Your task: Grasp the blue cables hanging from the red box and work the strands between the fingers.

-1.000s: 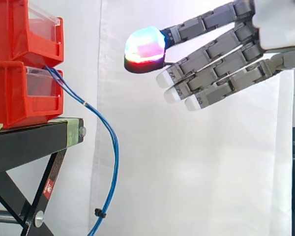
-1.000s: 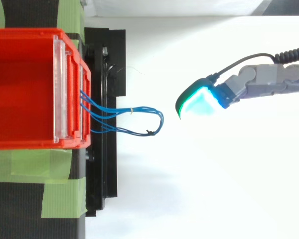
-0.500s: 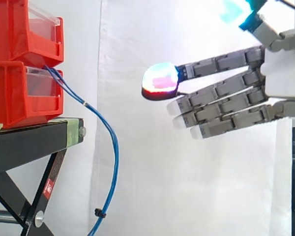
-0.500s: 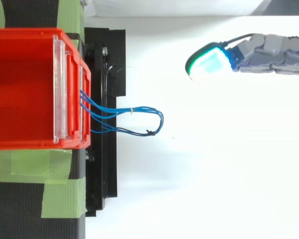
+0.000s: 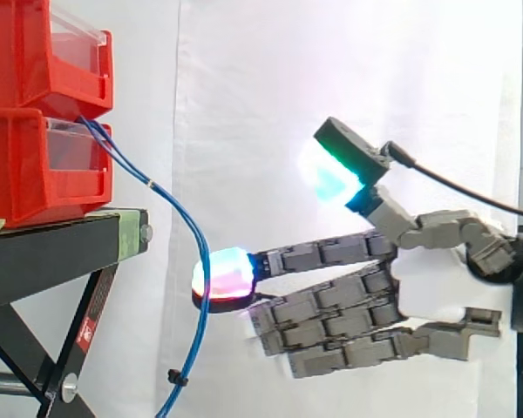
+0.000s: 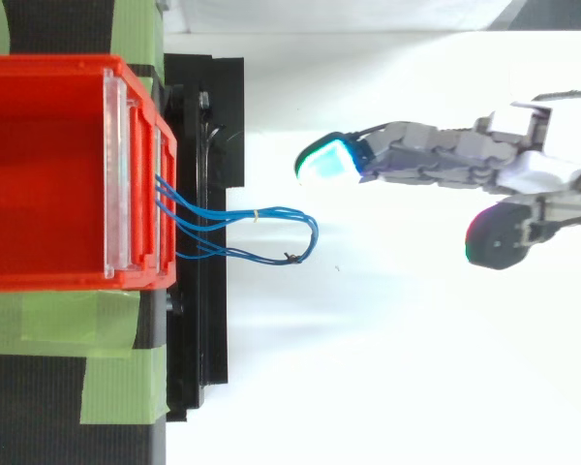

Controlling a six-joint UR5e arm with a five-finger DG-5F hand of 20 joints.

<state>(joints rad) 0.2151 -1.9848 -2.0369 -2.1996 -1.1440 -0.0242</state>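
At mid-frame the hand (image 5: 427, 287) is held released, fingers (image 5: 331, 252) extended beside the blue cables (image 5: 195, 348), presumably to admit strands.

You set the side camera close and level, facing the white curtain (image 5: 331, 87); the top camera looked straight down. Both caught the red bins (image 5: 35, 170), blue cables (image 5: 153, 185) and hand (image 5: 431, 287)

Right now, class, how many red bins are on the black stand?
2. The upper red bin sits on the lower red bin, which rests on the black stand. The blue cables hang from their front. Others may be hidden beyond the view's left edge.
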